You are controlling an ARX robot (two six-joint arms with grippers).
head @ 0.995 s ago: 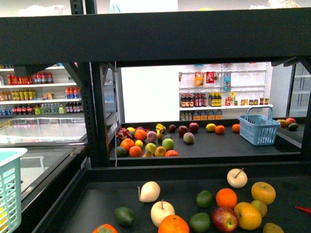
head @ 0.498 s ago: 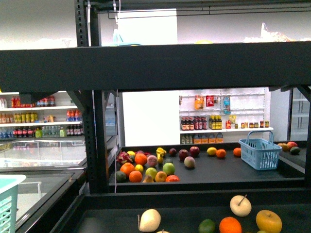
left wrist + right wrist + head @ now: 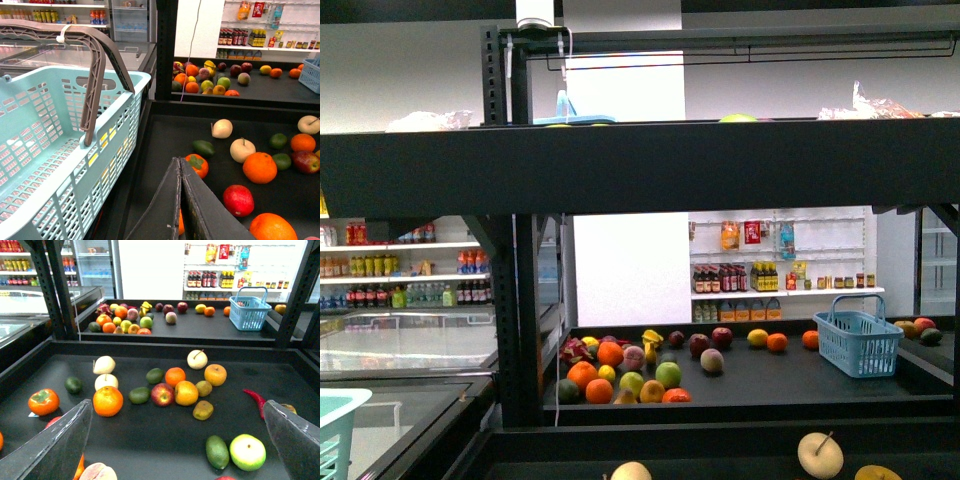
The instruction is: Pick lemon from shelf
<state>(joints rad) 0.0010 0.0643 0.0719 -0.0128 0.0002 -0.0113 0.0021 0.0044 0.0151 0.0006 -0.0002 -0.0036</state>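
Your right gripper [image 3: 177,404] has its 2 dark fingers [image 3: 55,445] spread wide with nothing between them, hanging over the near flat tray of the large black metal-framed tiered shelf [image 3: 150,440]. Your left gripper [image 3: 179,167] has its fingers pressed together into a narrow wedge, holding nothing, just beside the pale teal slotted plastic basket with a brown handle [image 3: 50,125].

The bright yellow oval smooth-skinned lemon [image 3: 186,393] lies on that near tray, roughly in the middle of the fruit cluster. It touches the red apple [image 3: 161,394] on one side, with a small olive-brown fruit [image 3: 203,388] just beside it on the other. A round orange [image 3: 175,376] sits just behind it, and a round yellow-orange fruit with a dimpled top [image 3: 215,374] is near.

In the front view you see mostly the shelf's thick black crossbeam [image 3: 640,165] and the far tray with its own pile of fruit and a small blue plastic basket [image 3: 858,343]. The lemon itself is out of that view.
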